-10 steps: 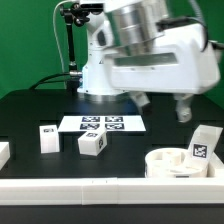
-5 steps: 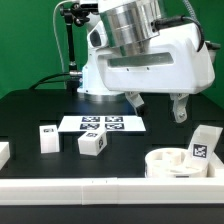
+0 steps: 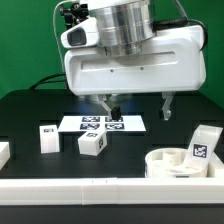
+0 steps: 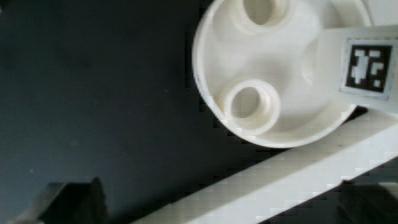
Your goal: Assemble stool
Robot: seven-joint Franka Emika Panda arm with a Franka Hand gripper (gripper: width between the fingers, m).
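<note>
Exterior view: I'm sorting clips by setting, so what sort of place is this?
Probably a robotics lab bench: a black table edged by a white border rail, a marker board of printed tags lying on it, and a tagged stool seat and legs before a robot arm.

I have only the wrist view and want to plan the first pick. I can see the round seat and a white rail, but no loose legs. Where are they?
Observer: In the exterior view two stand apart on the table. The left leg is toward that view's left. The middle leg is beside it, in front of the marker board.
Operator: And the third?
Observer: The third leg leans at a slant at the edge of the seat, on the exterior view's right. I cannot tell whether they touch.
Operator: Is anything in the gripper?
Observer: No. The gripper hangs open above the table, with nothing between its fingers.
</note>
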